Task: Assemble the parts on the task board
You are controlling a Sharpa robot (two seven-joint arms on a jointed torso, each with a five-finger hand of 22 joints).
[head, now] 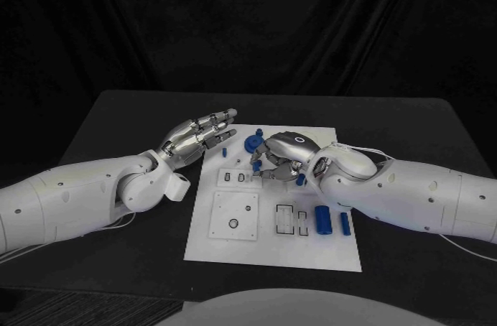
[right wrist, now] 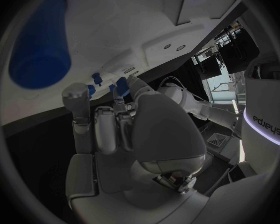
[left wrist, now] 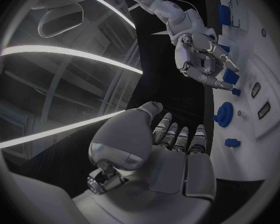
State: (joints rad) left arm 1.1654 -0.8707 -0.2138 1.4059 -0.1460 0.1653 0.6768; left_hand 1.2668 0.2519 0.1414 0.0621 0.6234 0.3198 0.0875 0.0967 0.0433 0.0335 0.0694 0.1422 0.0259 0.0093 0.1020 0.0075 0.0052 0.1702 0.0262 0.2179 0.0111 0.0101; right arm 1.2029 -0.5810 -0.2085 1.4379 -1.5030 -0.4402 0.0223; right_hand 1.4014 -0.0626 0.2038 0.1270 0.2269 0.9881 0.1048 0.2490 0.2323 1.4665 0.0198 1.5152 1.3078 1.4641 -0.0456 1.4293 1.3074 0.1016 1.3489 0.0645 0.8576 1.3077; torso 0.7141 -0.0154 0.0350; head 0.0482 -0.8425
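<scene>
Black table (head: 114, 118) is carrying the white task board (head: 311, 250). Left hand (head: 199, 136) is hovering empty, fingers apart; right hand (head: 279, 156) is pinching a blue part (head: 267, 165)

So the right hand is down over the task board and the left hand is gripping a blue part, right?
Not quite. The left hand holds nothing: the head view shows it off the board's left edge with its fingers spread and bare. The rest stands: the right hand is down over the task board.
</scene>
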